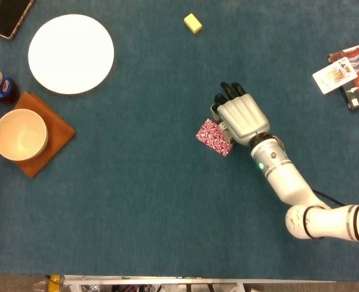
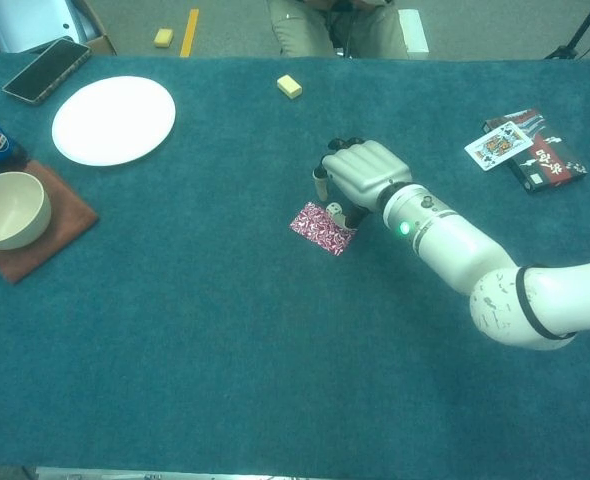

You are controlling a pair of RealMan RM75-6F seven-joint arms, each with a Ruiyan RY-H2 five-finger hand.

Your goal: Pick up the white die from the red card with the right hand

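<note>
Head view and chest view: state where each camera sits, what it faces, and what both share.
Head view: above the table, looking straight down; shows the right hand and forearm over the red card.
Chest view: lower, at the table's near edge, looking forward and down; shows the right hand and arm, die by its fingers.
Shared: right hand, card, plate, bowl.

Covered in matt, napped teal cloth, the bench. Looked smooth glossy white plastic, the right hand, with dark matt fingers. Printed paper, the red card; glossy, the white plate near the far left corner.
</note>
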